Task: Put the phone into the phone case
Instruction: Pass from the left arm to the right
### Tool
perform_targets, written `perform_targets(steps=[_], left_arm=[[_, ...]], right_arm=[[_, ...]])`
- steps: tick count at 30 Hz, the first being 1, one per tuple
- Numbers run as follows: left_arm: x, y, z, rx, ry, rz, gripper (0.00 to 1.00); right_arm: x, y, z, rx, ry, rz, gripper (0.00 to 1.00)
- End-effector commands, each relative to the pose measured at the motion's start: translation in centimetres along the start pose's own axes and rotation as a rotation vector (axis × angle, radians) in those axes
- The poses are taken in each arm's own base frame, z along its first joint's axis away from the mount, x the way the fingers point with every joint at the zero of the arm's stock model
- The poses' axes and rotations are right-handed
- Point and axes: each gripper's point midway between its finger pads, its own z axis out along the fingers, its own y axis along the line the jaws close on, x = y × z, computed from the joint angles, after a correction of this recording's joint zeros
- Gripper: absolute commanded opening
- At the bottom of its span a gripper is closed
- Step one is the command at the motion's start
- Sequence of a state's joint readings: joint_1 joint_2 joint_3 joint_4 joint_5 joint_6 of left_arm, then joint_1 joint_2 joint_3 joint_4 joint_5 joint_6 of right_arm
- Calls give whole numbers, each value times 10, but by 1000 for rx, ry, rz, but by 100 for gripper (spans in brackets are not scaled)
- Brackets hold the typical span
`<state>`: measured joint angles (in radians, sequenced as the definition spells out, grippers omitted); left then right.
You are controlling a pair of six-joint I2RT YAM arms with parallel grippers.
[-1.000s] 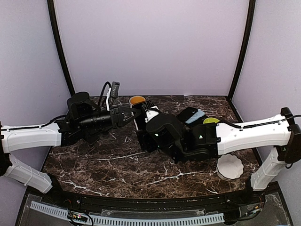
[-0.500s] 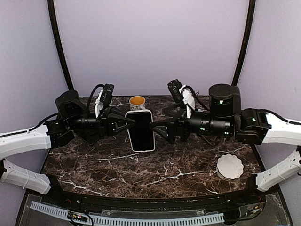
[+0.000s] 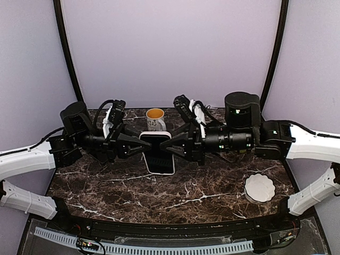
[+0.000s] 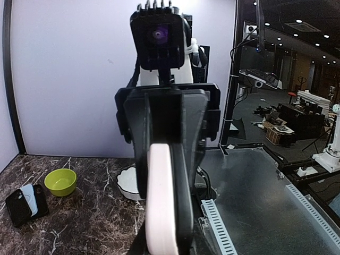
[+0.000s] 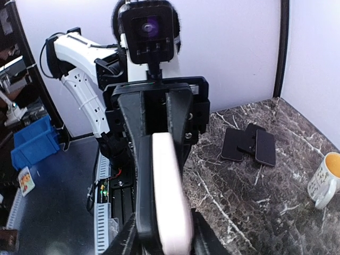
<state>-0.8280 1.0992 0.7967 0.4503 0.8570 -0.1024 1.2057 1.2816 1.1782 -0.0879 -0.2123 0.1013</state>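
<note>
Top external view: you are looking down on the marble table [image 3: 106, 186].
Right gripper [image 3: 173, 147]: it is clamping the phone's right edge.
Left gripper [image 3: 141, 146]: it is pinching the opposite edge, jaws standing nearly together.
Phone [image 3: 159, 158]: it is hanging between both grippers off the marble, upright, screen facing the external camera, white rim showing, just in front of the mug [image 3: 155, 119].
Dark slabs [image 5: 248, 144]: they are lying overlapped on the table (phones or cases, you cannot tell).
White dish [image 3: 260, 187]: it is sitting at the table's near right, well apart from the phone.
Green bowl [image 4: 60, 181]: it is sitting near the slabs.
</note>
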Motion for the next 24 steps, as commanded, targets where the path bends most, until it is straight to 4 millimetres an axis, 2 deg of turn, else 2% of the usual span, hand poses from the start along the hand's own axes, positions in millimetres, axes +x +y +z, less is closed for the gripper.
perform_targets(steps=[1, 2, 5, 8, 10, 11, 13, 15, 16, 18, 19, 20, 21, 24], left_arm=[[-29, -11, 0, 35, -56, 103, 0], [-30, -12, 0, 37, -58, 105, 0], [-29, -13, 1, 40, -51, 105, 0], [-26, -13, 0, 38, -35, 85, 0], [-24, -11, 0, 28, -28, 72, 12], [-25, -11, -1, 21, -28, 70, 26], [-24, -11, -2, 16, -28, 65, 39], [-26, -12, -3, 16, -34, 63, 40], [-28, -13, -3, 16, -40, 61, 38], [-30, -13, -3, 16, -49, 51, 24], [-30, -13, -3, 21, -54, 50, 10], [-30, -13, -3, 26, -53, 35, 4], [-27, -14, -1, 36, -48, 17, 1], [-24, -12, -1, 35, -43, -6, 0]], right_arm=[[-23, 0, 1, -21, -62, -8, 8], [-20, -2, 3, -16, -50, -3, 1], [-21, -4, 2, -14, -54, -4, 0], [-30, -1, -5, -22, -88, -23, 0], [-35, 0, -9, -25, -105, -34, 0], [-37, 1, -11, -30, -110, -39, 0], [-41, 5, -14, -53, -118, -49, 0], [-43, 10, -16, -76, -123, -59, 0], [-44, 11, -16, -82, -124, -62, 0], [-45, 13, -17, -87, -124, -66, 0], [-45, 12, -17, -83, -123, -68, 0], [-46, 12, -18, -79, -125, -70, 0], [-47, 11, -19, -74, -129, -71, 0], [-47, 9, -20, -66, -134, -70, 0]])
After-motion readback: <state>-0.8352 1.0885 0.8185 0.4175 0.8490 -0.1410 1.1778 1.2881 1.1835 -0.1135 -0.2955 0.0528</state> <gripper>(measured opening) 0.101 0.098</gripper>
